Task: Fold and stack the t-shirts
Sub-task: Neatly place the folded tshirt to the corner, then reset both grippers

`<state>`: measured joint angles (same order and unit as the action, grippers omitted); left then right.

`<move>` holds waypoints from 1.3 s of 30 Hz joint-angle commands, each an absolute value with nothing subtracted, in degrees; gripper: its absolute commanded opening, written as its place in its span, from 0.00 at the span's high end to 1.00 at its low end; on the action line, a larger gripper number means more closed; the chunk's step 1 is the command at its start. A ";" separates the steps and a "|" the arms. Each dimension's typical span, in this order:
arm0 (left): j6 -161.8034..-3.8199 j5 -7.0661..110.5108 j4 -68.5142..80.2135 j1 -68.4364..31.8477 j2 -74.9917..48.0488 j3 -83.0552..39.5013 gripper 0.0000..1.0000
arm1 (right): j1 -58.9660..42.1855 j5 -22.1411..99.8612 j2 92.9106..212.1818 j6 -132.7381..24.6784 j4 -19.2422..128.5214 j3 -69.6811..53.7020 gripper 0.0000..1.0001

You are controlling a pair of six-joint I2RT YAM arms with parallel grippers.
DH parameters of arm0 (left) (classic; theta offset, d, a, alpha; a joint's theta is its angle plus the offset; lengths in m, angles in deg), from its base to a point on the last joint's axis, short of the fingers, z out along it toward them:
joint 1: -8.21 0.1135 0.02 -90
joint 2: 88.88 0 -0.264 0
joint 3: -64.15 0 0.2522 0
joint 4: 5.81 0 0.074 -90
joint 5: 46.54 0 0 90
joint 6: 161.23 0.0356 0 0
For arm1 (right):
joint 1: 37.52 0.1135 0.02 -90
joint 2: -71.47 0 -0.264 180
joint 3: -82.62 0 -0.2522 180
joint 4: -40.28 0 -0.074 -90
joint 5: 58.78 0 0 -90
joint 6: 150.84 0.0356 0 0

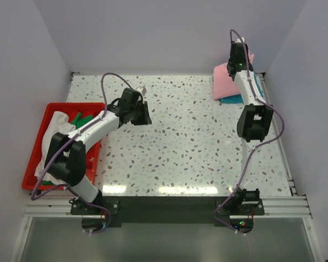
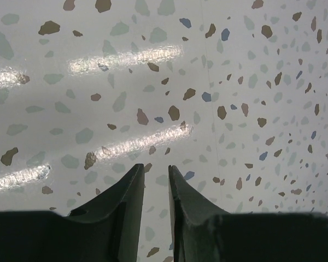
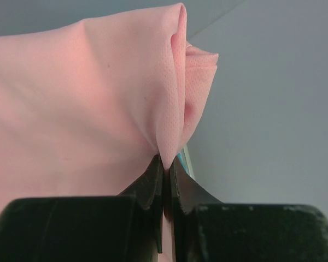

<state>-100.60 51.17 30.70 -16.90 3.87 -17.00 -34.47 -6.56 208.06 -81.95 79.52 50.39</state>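
Observation:
The light pink t-shirt (image 1: 225,82) lies folded at the far right corner, on top of the teal t-shirt (image 1: 233,99), whose edge peeks out below it. My right gripper (image 1: 241,51) reaches over that corner and is shut on a pinched fold of the pink t-shirt (image 3: 98,93); the right gripper's (image 3: 167,160) tips hold the cloth lifted. A white t-shirt (image 1: 53,126) and a green t-shirt (image 1: 83,117) lie crumpled in the red tray. My left gripper (image 1: 143,113) hovers over bare tabletop. The left gripper (image 2: 156,168) is open by a narrow gap, with nothing in it.
The red plastic tray (image 1: 37,148) stands at the table's left edge, under the left arm's elbow. Grey walls close in the table on the left, back and right. The speckled tabletop (image 1: 191,142) stretches between the two arms.

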 commanded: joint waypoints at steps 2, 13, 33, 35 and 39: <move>-99.01 52.95 28.78 -16.32 5.16 -18.60 0.70 | -39.26 -5.25 209.62 -76.94 75.41 50.06 0.78; -99.88 53.74 27.64 -16.32 0.34 -16.76 0.60 | -34.02 0.98 204.28 -61.82 84.19 52.88 0.01; -103.84 50.40 23.25 -16.32 -16.44 -1.65 0.58 | -14.40 26.19 150.59 -36.34 72.34 -15.92 0.01; -104.36 50.23 22.63 -16.23 -17.77 0.64 0.58 | -14.40 28.13 144.61 -35.01 72.23 -22.85 0.01; -105.16 49.62 22.19 -16.32 -20.93 3.37 0.58 | -14.40 27.35 136.52 -33.16 75.31 -30.08 0.01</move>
<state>-103.70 50.66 25.60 -16.61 -18.01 2.03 -14.10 25.28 141.66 -37.34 76.31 -26.48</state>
